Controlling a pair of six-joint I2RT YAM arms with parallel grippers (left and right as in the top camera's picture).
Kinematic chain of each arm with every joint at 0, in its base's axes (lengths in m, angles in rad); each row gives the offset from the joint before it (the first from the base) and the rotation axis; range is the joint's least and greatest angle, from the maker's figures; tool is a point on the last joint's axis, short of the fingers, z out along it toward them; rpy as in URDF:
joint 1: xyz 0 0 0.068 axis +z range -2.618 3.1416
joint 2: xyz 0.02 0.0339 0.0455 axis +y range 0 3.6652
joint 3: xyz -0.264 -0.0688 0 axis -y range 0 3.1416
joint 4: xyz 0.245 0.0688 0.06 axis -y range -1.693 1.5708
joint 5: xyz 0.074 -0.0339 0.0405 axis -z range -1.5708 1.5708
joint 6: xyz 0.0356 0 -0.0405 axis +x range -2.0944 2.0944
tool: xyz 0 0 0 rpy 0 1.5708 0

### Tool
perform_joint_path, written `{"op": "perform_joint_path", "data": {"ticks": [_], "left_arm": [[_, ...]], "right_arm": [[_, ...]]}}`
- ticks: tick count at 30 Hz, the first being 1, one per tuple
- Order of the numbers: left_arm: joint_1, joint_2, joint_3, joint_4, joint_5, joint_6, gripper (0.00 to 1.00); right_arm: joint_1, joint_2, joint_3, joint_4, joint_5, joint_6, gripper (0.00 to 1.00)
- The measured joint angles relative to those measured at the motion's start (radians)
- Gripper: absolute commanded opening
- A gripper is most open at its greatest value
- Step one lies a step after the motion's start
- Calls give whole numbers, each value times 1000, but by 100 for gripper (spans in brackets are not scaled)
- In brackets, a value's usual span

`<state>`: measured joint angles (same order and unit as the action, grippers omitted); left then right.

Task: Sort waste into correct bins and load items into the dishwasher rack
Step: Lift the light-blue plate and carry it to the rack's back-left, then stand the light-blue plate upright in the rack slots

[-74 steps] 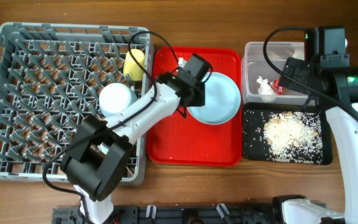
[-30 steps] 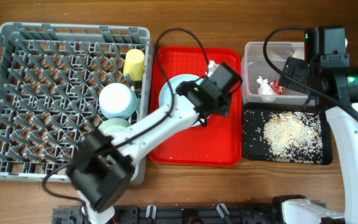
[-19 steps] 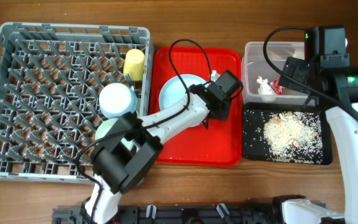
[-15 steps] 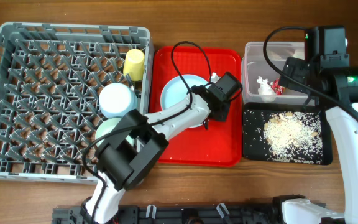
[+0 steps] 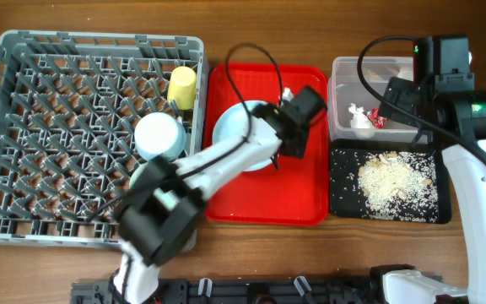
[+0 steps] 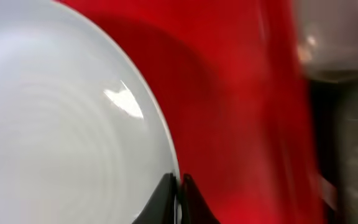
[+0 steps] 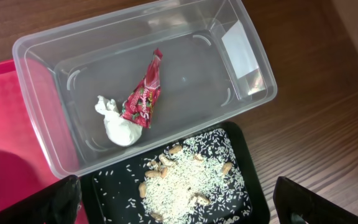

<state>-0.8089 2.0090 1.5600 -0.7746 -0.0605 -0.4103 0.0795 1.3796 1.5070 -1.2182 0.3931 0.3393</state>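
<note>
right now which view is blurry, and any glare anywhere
Left wrist view: motion-smeared, worst at the right edge, with a white glare patch on the light blue plate on the red tray. Right wrist view: sharp, the red wrapper and rice scraps crisp. Overhead view: evenly lit, left arm motion-blurred.

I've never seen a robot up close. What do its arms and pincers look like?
The left arm and right arm have white links joined by chunky black joints. A thin black cable loops off each. A small green light glows on the right one. The fingers are black.
</note>
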Motion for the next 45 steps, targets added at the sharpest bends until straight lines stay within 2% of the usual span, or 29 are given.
{"op": "perform_joint_path", "data": {"ticks": [6,10,13,20,26,35,41,45], "left_arm": [[106,-307,170,-163,166,93,4],[289,-532,226,-308,266,160,4],[449,-602,230,-461,296,231,4],[752,-504,212,-625,458,435,4],[918,-375,211,-644,654,594,4],[1039,-207,211,-597,776,646,4],[1075,-174,211,-515,804,632,4],[1106,-174,211,-480,915,605,4]], "right_arm": [[0,0,0,0,0,0,100],[0,0,0,0,0,0,100],[0,0,0,0,0,0,100],[0,0,0,0,0,0,100],[0,0,0,0,0,0,100],[0,0,0,0,0,0,100],[0,0,0,0,0,0,100],[0,0,0,0,0,0,100]]}}
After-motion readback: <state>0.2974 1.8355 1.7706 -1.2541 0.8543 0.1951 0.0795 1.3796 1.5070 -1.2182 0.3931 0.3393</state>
